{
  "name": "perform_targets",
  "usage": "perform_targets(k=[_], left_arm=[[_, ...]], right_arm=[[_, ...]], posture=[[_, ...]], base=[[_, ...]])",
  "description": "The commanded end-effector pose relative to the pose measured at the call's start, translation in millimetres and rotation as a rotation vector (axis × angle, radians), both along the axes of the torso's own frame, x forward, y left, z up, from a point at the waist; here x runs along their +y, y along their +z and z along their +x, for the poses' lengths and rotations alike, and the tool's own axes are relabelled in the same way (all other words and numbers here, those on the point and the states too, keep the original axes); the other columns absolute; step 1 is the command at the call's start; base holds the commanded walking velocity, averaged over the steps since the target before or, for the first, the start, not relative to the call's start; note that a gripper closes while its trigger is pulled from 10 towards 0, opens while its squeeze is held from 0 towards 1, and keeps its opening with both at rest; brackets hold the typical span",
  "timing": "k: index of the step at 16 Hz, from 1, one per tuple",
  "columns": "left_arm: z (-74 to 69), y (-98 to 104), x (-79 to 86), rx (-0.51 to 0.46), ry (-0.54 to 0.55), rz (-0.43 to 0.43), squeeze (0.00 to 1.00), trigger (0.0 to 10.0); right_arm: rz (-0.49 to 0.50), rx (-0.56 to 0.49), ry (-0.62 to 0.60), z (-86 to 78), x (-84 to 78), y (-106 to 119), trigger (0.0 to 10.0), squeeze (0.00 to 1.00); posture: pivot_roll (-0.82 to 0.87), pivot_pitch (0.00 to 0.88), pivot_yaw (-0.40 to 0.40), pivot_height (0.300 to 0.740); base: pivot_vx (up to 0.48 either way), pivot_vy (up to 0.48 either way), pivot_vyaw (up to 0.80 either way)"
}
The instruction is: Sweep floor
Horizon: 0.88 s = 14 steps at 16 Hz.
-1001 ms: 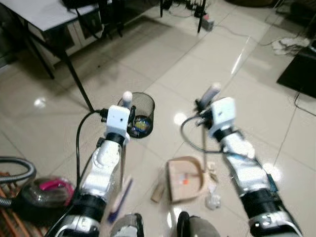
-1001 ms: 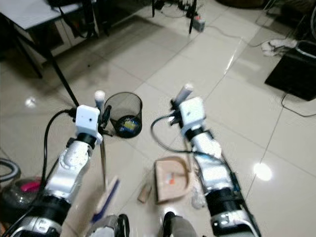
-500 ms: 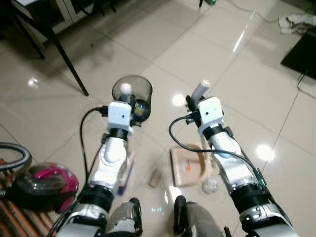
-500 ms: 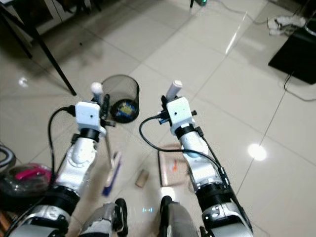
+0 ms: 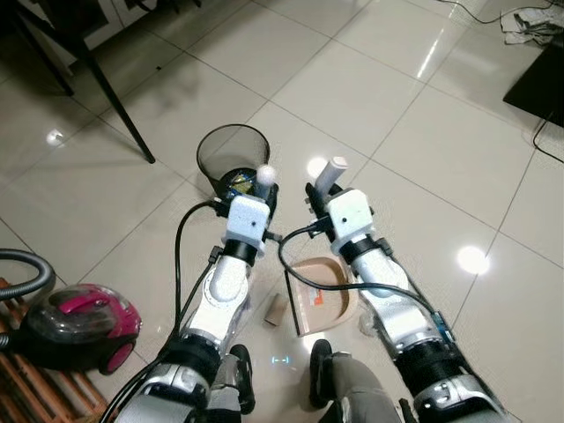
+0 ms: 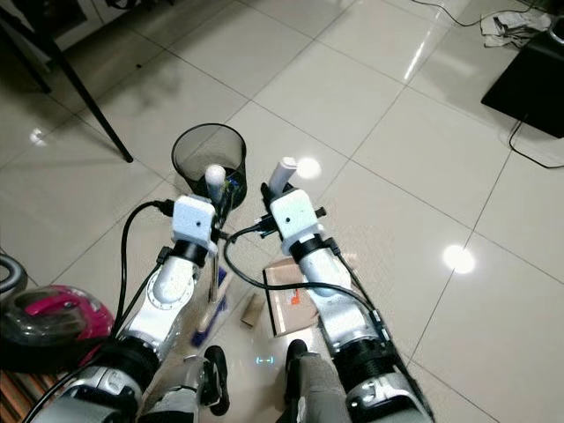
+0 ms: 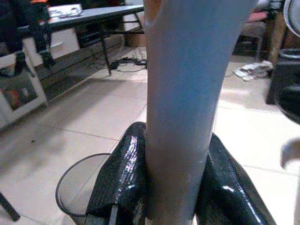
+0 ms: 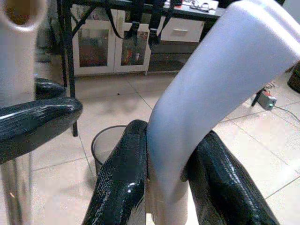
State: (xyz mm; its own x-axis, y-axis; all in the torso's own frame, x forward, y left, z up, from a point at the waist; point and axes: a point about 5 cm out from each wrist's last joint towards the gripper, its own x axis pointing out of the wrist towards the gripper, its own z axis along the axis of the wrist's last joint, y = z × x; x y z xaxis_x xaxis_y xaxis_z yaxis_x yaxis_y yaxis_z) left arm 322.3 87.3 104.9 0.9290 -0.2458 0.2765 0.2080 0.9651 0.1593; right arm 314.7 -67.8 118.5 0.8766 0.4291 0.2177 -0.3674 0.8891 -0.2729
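Broom (image 6: 211, 291) with a thin metal pole and a blue-edged brush head stands nearly upright at the robot's left side, its brush on the tiled floor (image 5: 414, 150) beside the robot's left foot. The left gripper (image 7: 176, 187) has both black fingers (image 7: 119, 180) closed tight around the broom's grey handle, whose rounded white top (image 5: 263, 174) rises above the wrist. The right gripper (image 8: 166, 180) is clamped on the white curved handle (image 5: 336, 169) of the dustpan (image 5: 317, 300), a tan pan lying flat on the floor just ahead of the robot's feet, partly hidden under the right arm. The two wrists are close together, almost side by side.

A small brown block of debris (image 5: 275, 309) lies just left of the pan, and a crumpled clear scrap (image 5: 367, 325) sits at its right edge. Just beyond the grippers stands a black mesh wastebasket (image 5: 231, 157) with colourful litter inside. A pink and black vacuum cleaner (image 5: 75, 326) with a grey hose rests on a wooden slatted rack well to the left. A black table leg (image 5: 110, 92) slants down farther off on the left, and a black box (image 5: 542, 84) with a cable stands far right.
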Motion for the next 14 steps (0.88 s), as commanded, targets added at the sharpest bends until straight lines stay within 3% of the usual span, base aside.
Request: perform_targets(k=[1,2,6,8,9,10,12,13,14], left_arm=[[0.8,-9,-0.4,0.092,0.083,-0.159,0.0,10.0],[5.5,-5,1.7,0.116,0.135,-0.304,0.0,10.0],[12.9,4,6.7,0.103,0.187,-0.435,0.0,10.0],[19.0,15,12.7,0.073,0.193,-0.492,0.0,10.0],[24.4,26,17.5,0.033,0.152,-0.496,0.0,10.0],[27.4,38,19.1,-0.019,0.064,-0.42,0.0,10.0],[28.2,45,20.3,-0.055,-0.002,-0.343,0.0,10.0],[27.8,54,25.8,-0.099,-0.082,-0.253,0.0,10.0],[27.8,54,25.8,-0.099,-0.082,-0.253,0.0,10.0]], right_arm=[[0.04,0.077,-0.005,-4.0,5.4,-13,10.0,0.0],[0.086,0.105,-0.031,-1.4,5.0,-13,10.0,0.0],[0.159,0.14,-0.077,5.5,-4.9,-12,10.0,0.0],[0.216,0.153,-0.126,10.5,-19.5,-9,10.0,0.0],[0.259,0.152,-0.164,13.3,-34.6,-6,10.0,0.0],[0.289,0.14,-0.187,13.4,-47.8,-3,10.0,0.0],[0.312,0.132,-0.203,13.2,-56.2,-1,10.0,0.0],[0.333,0.127,-0.231,12.3,-67.4,-1,10.0,0.0],[0.333,0.127,-0.231,12.3,-67.4,-1,10.0,0.0]], posture=[[-0.04,0.333,-0.007,0.74],[-0.05,0.328,-0.007,0.74],[-0.05,0.308,-0.006,0.74],[-0.04,0.29,-0.006,0.74],[-0.04,0.27,-0.002,0.74],[-0.03,0.255,0.001,0.74],[-0.03,0.244,0.005,0.74],[-0.02,0.222,0.015,0.74],[-0.02,0.222,0.015,0.74]], base=[[0.0,0.0,0.0],[0.0,0.0,0.0],[0.0,0.0,0.0],[0.0,0.0,0.0],[0.0,0.0,0.0],[0.0,0.0,0.0],[0.0,0.0,0.0],[0.0,0.0,0.0],[0.0,0.0,0.0]])
